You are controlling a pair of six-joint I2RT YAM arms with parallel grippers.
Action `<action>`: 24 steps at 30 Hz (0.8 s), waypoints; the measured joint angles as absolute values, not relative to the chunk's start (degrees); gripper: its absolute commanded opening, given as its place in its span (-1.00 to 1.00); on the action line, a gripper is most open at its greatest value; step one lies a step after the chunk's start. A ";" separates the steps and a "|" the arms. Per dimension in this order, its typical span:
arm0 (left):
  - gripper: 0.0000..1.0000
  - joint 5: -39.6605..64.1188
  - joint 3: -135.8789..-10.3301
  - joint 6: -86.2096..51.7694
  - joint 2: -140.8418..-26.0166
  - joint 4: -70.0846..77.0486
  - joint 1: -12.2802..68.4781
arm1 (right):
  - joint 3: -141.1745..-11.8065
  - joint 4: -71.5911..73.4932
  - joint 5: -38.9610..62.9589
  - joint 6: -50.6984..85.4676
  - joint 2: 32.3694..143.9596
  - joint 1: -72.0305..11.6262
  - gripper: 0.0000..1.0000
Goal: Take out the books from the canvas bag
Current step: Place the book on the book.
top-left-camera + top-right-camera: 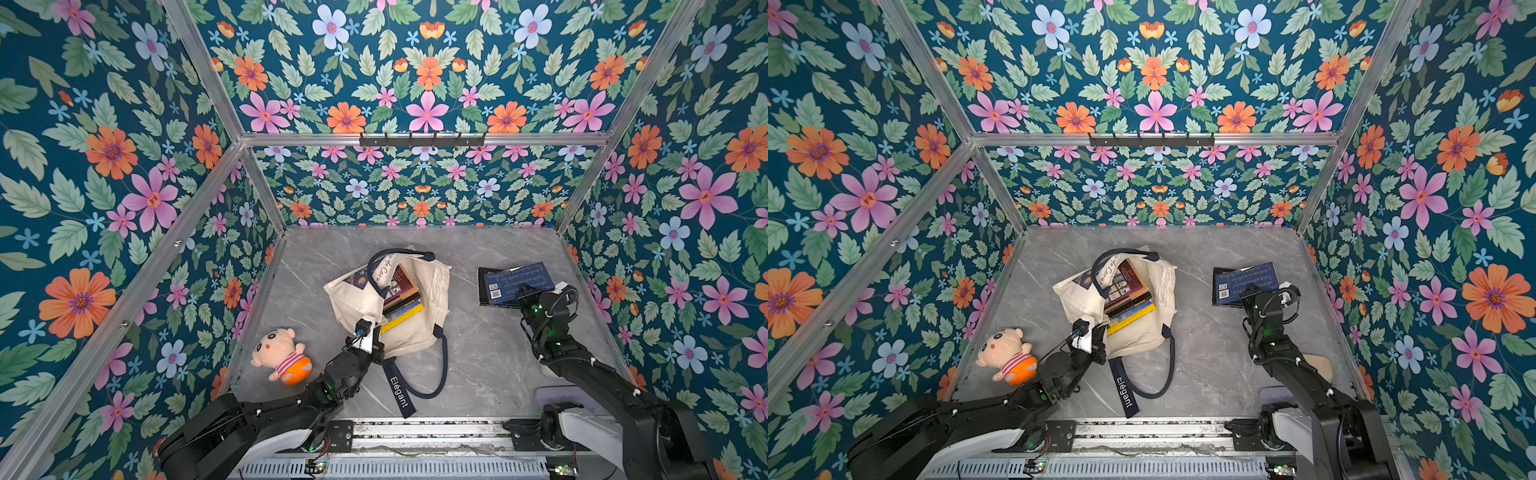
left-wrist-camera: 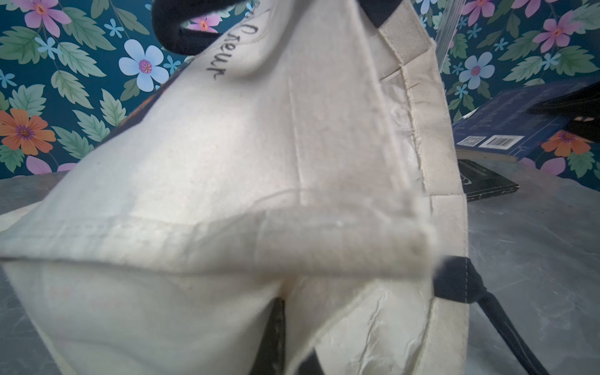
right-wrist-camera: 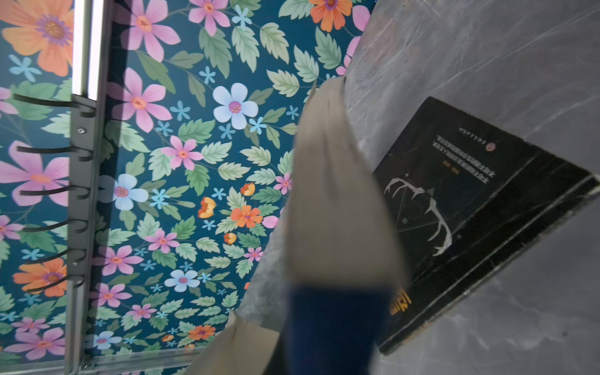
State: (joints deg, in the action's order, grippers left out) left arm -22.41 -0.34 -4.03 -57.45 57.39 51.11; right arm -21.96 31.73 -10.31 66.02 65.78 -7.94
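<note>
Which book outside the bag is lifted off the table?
The dark blue book with barcodes, tilted in the right gripper; the black book lies flat beneath it.

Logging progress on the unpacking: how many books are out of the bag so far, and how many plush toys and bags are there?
2 books out of the bag: dark blue book, black book
1 plush doll
1 canvas bag
Total: 4

Navy strap of the canvas bag: "Elégant"; script lettering on the bag (partly legible) ends "…eur"
</note>
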 measured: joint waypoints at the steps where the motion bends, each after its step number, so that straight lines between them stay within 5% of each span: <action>1: -1.00 -22.15 -0.34 -3.95 -57.36 57.60 51.16 | -22.13 32.62 -10.74 66.54 67.88 -7.92 -1.00; 19: -1.00 -19.55 -0.34 -1.39 -56.69 59.48 52.18 | -26.74 43.24 -13.52 76.34 94.08 -6.74 -1.00; 24: -1.00 -19.40 -0.34 -1.17 -56.64 59.51 52.40 | -29.21 40.82 -12.45 77.78 94.39 -5.87 -0.66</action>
State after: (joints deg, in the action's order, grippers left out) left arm -19.40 -0.34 -1.17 -56.64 59.51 52.40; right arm -29.21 40.82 -12.45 77.78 94.39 -5.87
